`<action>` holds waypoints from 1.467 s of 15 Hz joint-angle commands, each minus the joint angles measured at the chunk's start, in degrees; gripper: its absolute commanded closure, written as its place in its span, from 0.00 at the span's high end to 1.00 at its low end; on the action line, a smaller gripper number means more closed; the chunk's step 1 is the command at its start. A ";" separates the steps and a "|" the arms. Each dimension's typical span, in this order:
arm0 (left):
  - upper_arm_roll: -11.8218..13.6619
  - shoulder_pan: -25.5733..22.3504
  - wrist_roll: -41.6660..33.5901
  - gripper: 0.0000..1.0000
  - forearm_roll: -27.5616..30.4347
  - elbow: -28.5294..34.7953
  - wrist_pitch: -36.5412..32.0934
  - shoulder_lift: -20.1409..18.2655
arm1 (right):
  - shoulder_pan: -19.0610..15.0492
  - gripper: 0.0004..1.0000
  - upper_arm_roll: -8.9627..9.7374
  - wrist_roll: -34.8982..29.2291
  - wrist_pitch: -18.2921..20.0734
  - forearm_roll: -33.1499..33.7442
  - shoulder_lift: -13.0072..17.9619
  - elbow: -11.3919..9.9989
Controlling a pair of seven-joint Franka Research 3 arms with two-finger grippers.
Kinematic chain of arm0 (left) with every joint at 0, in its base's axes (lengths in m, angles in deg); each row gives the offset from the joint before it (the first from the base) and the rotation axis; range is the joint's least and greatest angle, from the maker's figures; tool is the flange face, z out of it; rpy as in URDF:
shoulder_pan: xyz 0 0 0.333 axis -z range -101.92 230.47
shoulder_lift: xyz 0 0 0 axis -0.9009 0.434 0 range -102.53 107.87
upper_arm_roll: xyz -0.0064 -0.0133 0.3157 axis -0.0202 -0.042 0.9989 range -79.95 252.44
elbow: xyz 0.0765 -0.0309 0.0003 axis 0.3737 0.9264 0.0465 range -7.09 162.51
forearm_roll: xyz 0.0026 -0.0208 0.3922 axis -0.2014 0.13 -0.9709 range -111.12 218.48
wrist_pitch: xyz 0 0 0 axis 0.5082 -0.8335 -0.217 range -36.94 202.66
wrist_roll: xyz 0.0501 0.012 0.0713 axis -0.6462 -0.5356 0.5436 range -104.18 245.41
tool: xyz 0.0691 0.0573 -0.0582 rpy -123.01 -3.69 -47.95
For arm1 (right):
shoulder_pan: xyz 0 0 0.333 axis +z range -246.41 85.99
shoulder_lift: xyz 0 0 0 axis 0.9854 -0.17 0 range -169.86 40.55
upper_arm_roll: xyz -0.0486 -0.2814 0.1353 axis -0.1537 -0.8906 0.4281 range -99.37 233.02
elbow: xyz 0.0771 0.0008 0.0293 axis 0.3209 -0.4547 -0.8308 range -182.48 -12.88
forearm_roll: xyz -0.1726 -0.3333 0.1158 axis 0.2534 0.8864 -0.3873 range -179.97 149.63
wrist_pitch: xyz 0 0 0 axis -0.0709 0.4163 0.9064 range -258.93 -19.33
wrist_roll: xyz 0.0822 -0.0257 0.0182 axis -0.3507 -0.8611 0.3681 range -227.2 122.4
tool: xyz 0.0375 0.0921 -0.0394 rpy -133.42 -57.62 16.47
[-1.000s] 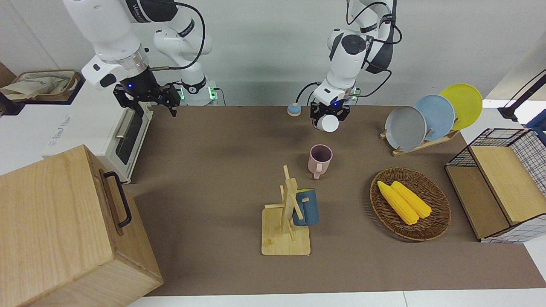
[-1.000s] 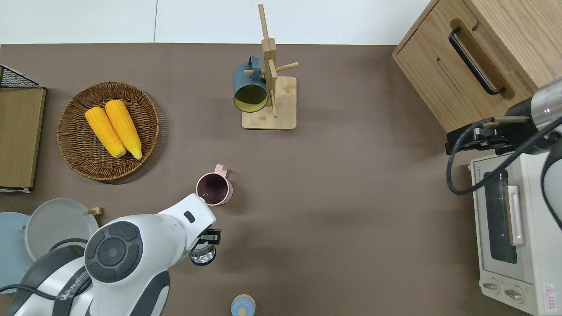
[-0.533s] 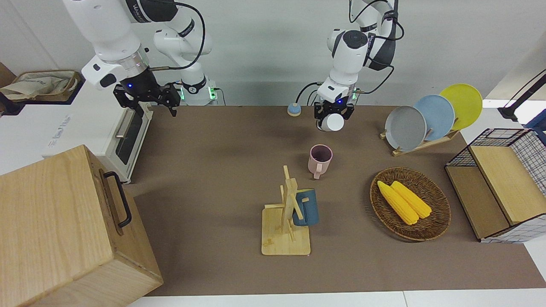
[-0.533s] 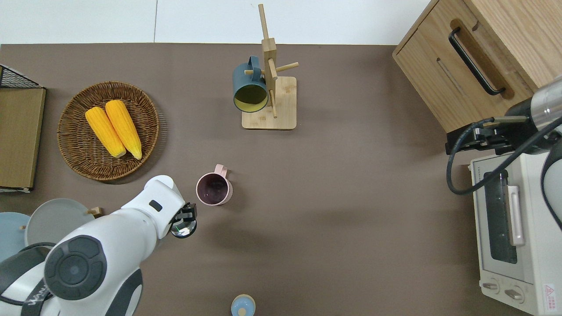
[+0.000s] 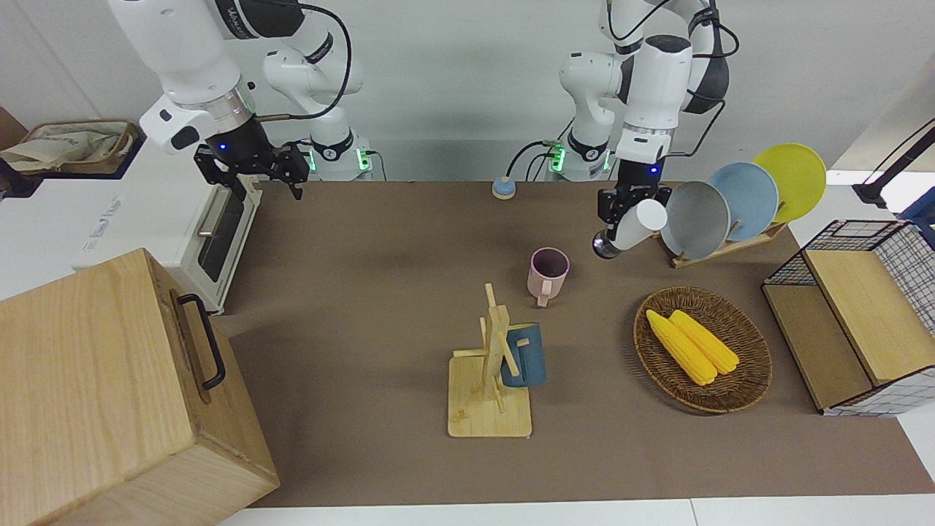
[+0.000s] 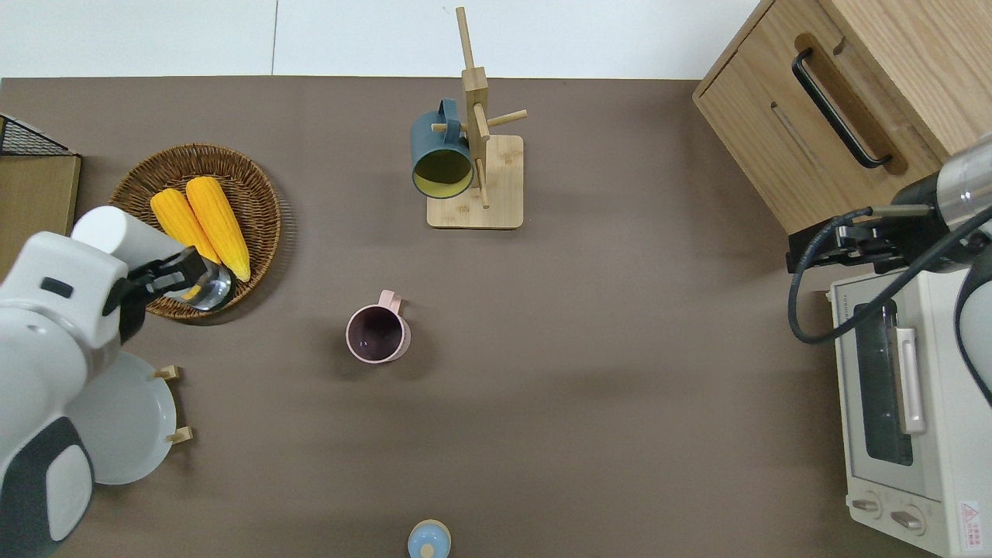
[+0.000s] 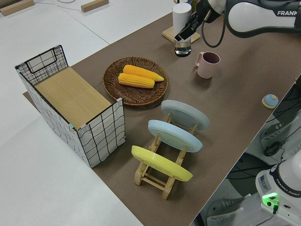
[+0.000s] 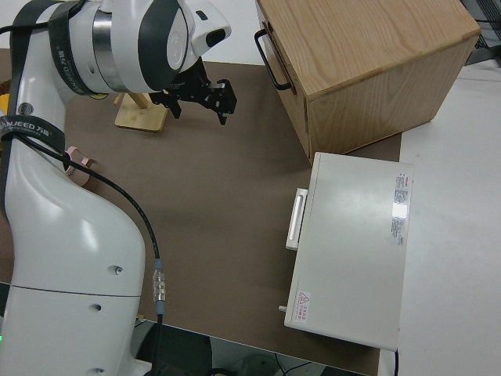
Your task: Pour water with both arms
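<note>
No water stream visible. Left end effector (image 5: 621,219) is closed on a white-capped bottle (image 5: 630,226), tilted, cap end up, over the basket (image 6: 147,302) edge near the corn (image 6: 200,225), well apart from the pink mug (image 6: 377,334) on the worktop (image 6: 620,387).

Risk: water spills outside the mug if tilting continues here.

Right arm parked, end effector (image 8: 200,100) fingers spread, empty.

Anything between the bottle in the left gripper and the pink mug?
Nothing visible. The left gripper holds the bottle tilted over the rim of the wicker basket; only bare table lies between there and the pink mug. The right arm is parked.
</note>
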 commanded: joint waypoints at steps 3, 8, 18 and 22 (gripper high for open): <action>3.85 -5.60 -13.50 0.00 -0.22 -17.43 -0.27 10.08 | -0.83 0.99 0.41 0.90 -0.03 -0.58 0.97 -0.82; 7.55 -10.95 -35.11 0.00 13.92 -25.35 -1.50 15.72 | -0.83 0.98 0.41 0.90 0.05 -0.58 0.97 -0.82; 7.38 -24.14 -69.13 0.00 37.56 -34.14 -1.85 27.58 | -0.83 0.99 0.41 0.90 0.05 -0.58 0.97 -0.91; 6.94 -27.91 -80.03 0.00 45.29 -34.24 -1.85 29.43 | -0.83 0.99 0.41 0.90 -0.03 -0.58 0.97 -0.82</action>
